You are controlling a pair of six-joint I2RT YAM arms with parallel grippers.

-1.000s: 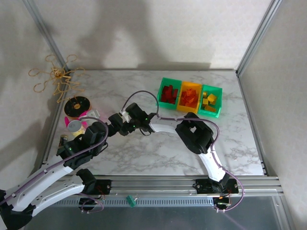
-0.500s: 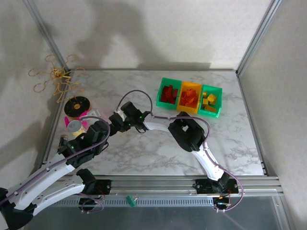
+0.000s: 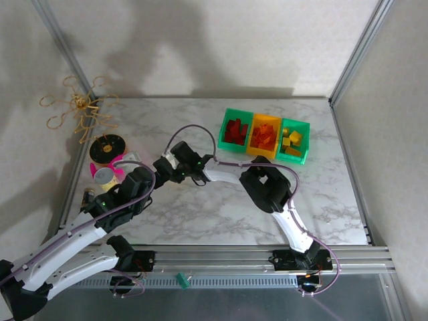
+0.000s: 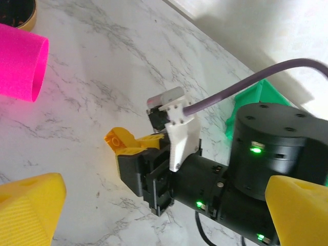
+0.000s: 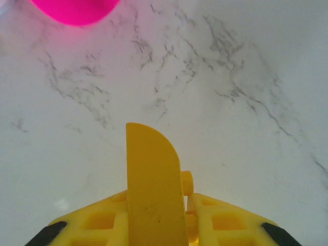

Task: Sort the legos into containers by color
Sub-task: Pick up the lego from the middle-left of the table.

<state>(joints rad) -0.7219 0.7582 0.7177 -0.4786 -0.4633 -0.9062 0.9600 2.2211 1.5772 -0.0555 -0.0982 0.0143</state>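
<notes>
A yellow curved lego stands on edge between my right gripper's yellow fingers, which are shut on it just above the marble. In the left wrist view the same lego sticks out of the right gripper's black jaws. From above, the right gripper lies left of centre, and my left gripper sits right beside it, open, its yellow fingers wide apart. The containers stand at the back right: red legos, orange legos and yellow legos lie in them.
A pink cup lies on its side beside a small tin can and a black-and-yellow spool at the left edge. A gold wire rack with looped arms stands at the back left. A metal frame rail runs along the near edge.
My right gripper has slid a little left and its jaws have closed onto the yellow lego. The left arm has shifted slightly toward it.
</notes>
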